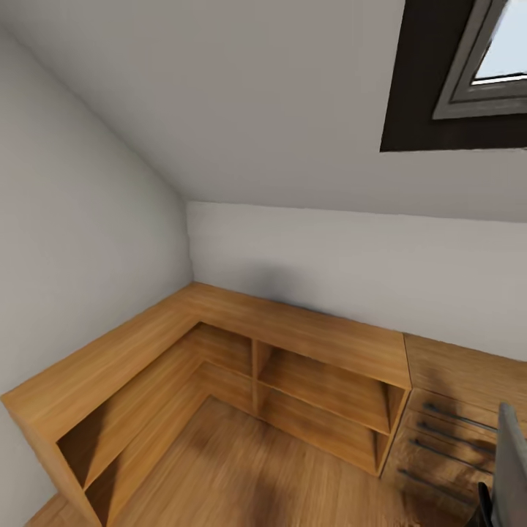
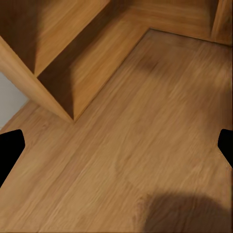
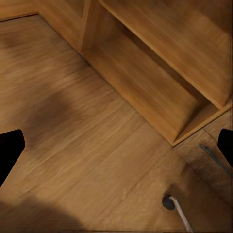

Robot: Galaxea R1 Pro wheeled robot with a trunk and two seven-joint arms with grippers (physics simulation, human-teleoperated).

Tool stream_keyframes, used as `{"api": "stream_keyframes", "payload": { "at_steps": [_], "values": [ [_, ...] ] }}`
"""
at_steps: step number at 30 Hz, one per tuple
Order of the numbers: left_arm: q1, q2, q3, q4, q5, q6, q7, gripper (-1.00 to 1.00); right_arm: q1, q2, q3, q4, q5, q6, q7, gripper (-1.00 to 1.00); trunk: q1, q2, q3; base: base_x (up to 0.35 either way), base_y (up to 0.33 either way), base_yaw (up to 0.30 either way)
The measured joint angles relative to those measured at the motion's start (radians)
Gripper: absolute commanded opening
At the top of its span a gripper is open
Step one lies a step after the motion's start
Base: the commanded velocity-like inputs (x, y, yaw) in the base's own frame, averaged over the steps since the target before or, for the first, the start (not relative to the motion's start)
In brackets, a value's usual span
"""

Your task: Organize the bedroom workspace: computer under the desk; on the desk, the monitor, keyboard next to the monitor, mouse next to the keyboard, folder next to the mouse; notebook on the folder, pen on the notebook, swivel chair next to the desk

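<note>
Right now my head camera looks into a corner of the room under a sloped white ceiling with a dark-framed skylight (image 1: 468,66). A low light-wood cabinet (image 1: 219,322) wraps the corner in an L, with open shelves below its top. To its right sits a wooden drawer unit (image 1: 439,432) with thin dark bar handles. At the lower right edge I see a grey upholstered slab with a black part beneath it, which I take for the swivel chair (image 1: 512,454).

Through the left wrist camera, my left gripper (image 2: 116,150) hangs over the wood floor (image 2: 145,145) near the cabinet's open end, its two black fingertips (image 2: 9,145) spread wide with nothing between them. My right gripper (image 3: 116,150) is likewise spread and empty above the floor, by the shelves and drawers. A chrome leg ending in a dark castor (image 3: 169,202) shows on the floor there.
</note>
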Motion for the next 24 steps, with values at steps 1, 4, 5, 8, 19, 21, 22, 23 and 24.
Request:
{"api": "stream_keyframes", "payload": {
  "at_steps": [1,4,5,8,19,21,22,23,24],
  "values": [
    [0.0,0.0,0.0,0.0,0.0,0.0,0.0,1.0,0.0,0.0,0.0,0.0,0.0,0.0,0.0,1.0,0.0,0.0,0.0,0.0,0.0,-0.299],
    [0.0,0.0,0.0,0.0,0.0,0.0,0.0,1.0,0.0,0.001,0.0,0.0,0.0,0.0,0.0,1.0,0.0,0.0,0.0,0.0,0.0,-0.299],
    [0.0,0.0,0.0,0.0,0.0,0.0,0.0,1.0,0.0,0.001,0.0,0.0,0.0,0.0,0.0,1.0,0.0,0.0,0.0,0.0,0.0,-0.299],
    [0.0,0.0,0.0,0.0,0.0,0.0,0.001,1.0,0.0,0.001,0.0,0.0,0.0,0.0,0.0,1.0,0.0,0.0,0.0,0.0,0.0,-0.299],
    [0.0,0.0,0.0,0.0,0.0,0.0,0.0,1.0,0.0,0.002,0.0,0.0,-0.005,0.0,0.0,1.0,0.0,0.0,0.0,0.081,0.091,-0.299],
    [0.0,0.0,0.0,0.0,0.0,0.0,0.0,1.0,0.0,0.003,0.0,0.0,-0.006,0.0,-0.001,1.0,0.0,0.0,0.0,0.217,0.228,-0.299],
    [0.0,0.0,0.0,0.0,0.0,0.0,0.0,1.0,0.0,0.003,-0.001,0.0,-0.007,0.0,-0.001,1.0,0.0,0.0,0.0,0.224,0.235,-0.299],
    [0.0,0.0,0.0,0.0,0.0,0.0,0.0,1.0,0.0,0.003,-0.001,0.0,-0.007,0.0,-0.001,1.0,0.0,0.0,0.0,0.227,0.238,-0.299],
    [0.0,0.0,0.0,0.0,0.0,0.0,0.0,1.0,0.0,0.003,-0.001,0.0,-0.007,0.0,-0.001,1.0,0.0,0.0,0.0,0.229,0.239,-0.298]
  ]
}}
